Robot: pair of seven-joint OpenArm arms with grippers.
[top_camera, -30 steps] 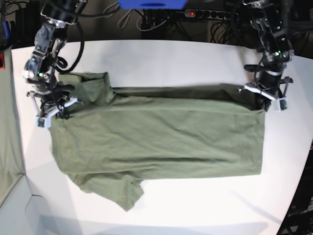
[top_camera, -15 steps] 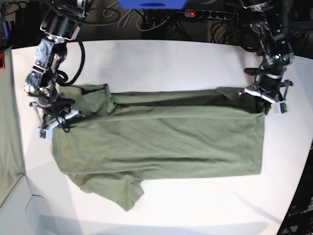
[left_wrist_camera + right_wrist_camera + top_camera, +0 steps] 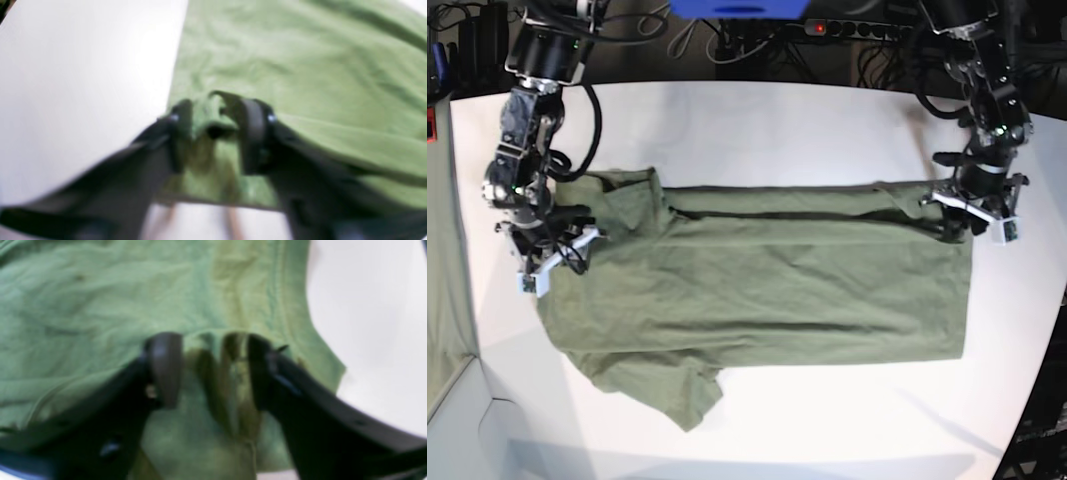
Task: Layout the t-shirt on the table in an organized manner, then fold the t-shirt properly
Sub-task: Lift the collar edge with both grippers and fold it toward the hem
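Both of my pincers have let go since a second ago. Back then they were pinched shut on the far edge of the plain olive-green cotton t-shirt (image 3: 757,290), and that edge was lifted a little off the big white smooth table (image 3: 757,125). Now the far strip of the shirt is folded over toward the near side and lies flat, with a dark crease line running along it.

My left pincer (image 3: 213,133) stands with its jaws apart. A small bump of green cloth sits between them, but the jaws do not squeeze it. It is at the shirt's hem corner, close to the table's edge on the right side of the base view (image 3: 977,215).

My right pincer (image 3: 206,370) is also parted, and wider. Some wrinkled folds of cloth stand up between its black fingers (image 3: 165,368), right by the stitched edge near the sleeve. In the base view it is at the shirt's other end, by the table's left edge (image 3: 542,255).

The shirt lies long-ways across the middle of the table. One sleeve pokes out toward the near edge.

I think this means the first long fold is done. Next I would lift away gently, so the cloth bumps do not come up with me, and then fold the near side and that sleeve.
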